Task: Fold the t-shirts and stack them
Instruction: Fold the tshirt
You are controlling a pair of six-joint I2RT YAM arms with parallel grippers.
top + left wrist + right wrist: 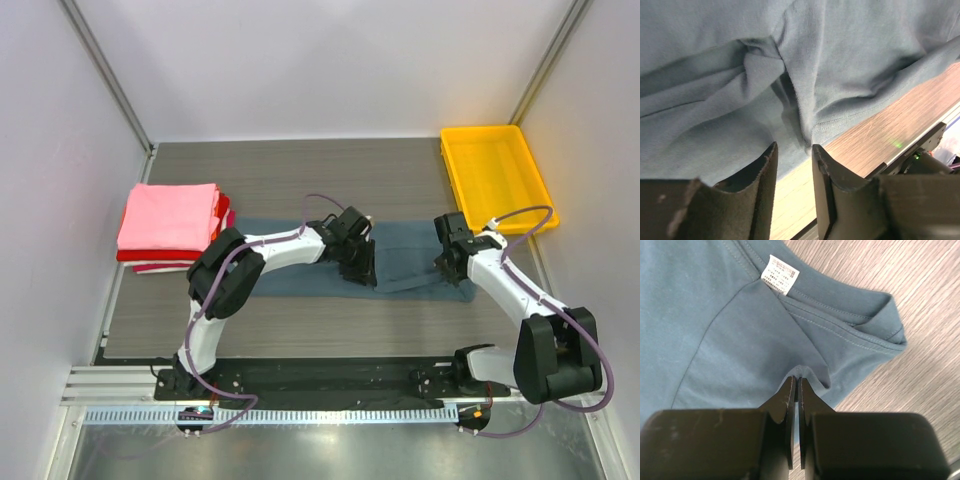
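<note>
The slate blue-grey t-shirt (pixel 410 255) lies as a long, partly folded strip across the middle of the table. My left gripper (pixel 358 268) is over the strip's middle. In the left wrist view it (pixel 794 150) is open at the shirt's near hem (pixel 840 120), with bare wood showing between the jaws. My right gripper (pixel 447 266) is at the shirt's right end. In the right wrist view it (pixel 798 377) is shut on a small pinch of the shirt (pixel 715 340), close to the collar and its white label (pixel 780 274). Folded pink (pixel 170 215), red (pixel 150 256) and white (pixel 165 268) t-shirts are stacked at the left.
A yellow plastic tray (pixel 455 165) stands at the back right corner. Walls close the table in on the left, back and right. The black base rail (pixel 330 375) runs along the near edge. Bare wood (pixel 290 180) lies behind the shirt.
</note>
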